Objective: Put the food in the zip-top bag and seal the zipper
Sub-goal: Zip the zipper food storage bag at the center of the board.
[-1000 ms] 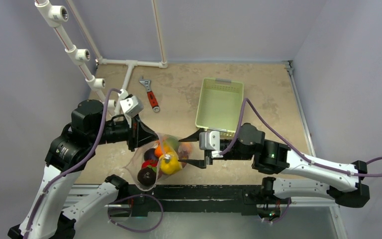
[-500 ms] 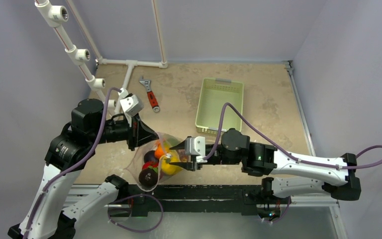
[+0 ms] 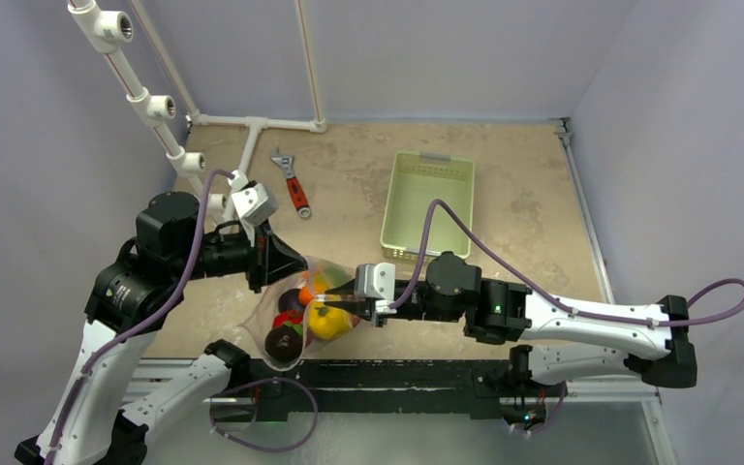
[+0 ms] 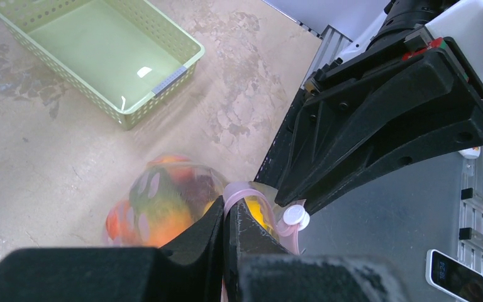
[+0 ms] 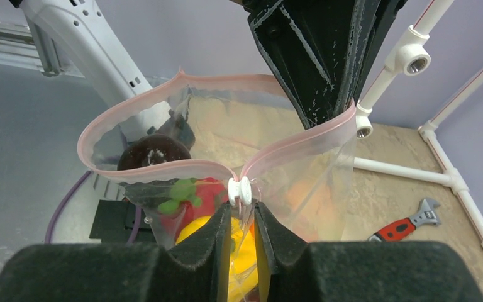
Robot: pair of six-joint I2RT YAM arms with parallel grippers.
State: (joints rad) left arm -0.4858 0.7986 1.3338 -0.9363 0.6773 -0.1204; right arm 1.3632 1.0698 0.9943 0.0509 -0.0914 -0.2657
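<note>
The zip-top bag (image 3: 295, 312) hangs above the table's near edge with its mouth gaping. Inside it lies the food: a yellow pepper (image 3: 325, 320), a dark round piece (image 3: 281, 342), an orange piece (image 3: 307, 291) and a red tomato (image 5: 198, 198). My left gripper (image 4: 225, 207) is shut on the pink zipper (image 5: 138, 170) at one end of the mouth. My right gripper (image 5: 242, 211) sits just under the white slider (image 5: 239, 190). Its jaws stand narrowly open, with the bag's edge in the gap between them.
A pale green mesh basket (image 3: 427, 203) stands on the table behind the right arm. A red-handled wrench (image 3: 293, 184) lies at the back left by the white pipe frame (image 3: 252, 136). The black rail (image 3: 397, 373) runs along the table's near edge below the bag.
My right arm has moved left up to the bag, and its jaws have narrowed around the bag's edge below the slider. The left gripper still holds the zipper in place.
</note>
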